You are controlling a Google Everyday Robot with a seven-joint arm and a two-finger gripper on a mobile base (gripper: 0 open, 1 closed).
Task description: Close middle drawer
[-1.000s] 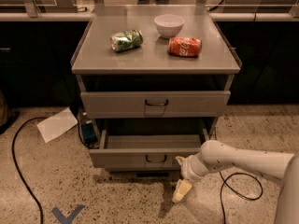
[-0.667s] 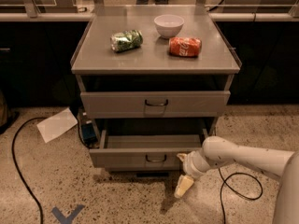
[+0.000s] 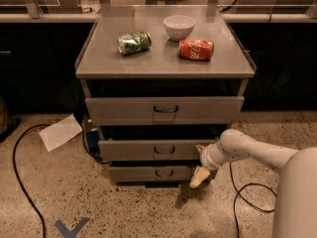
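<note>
Sitting second of three in the grey cabinet, the middle drawer stands out only slightly, and the dark gap above its front hides whatever is inside. On the cabinet top are a white bowl, a green can lying to its left and a red can lying nearer on the right. The gripper is at the drawer front's right end, fingers spread. Compared with a second ago the drawer is much farther in, and the lowest drawer now shows beneath it
</note>
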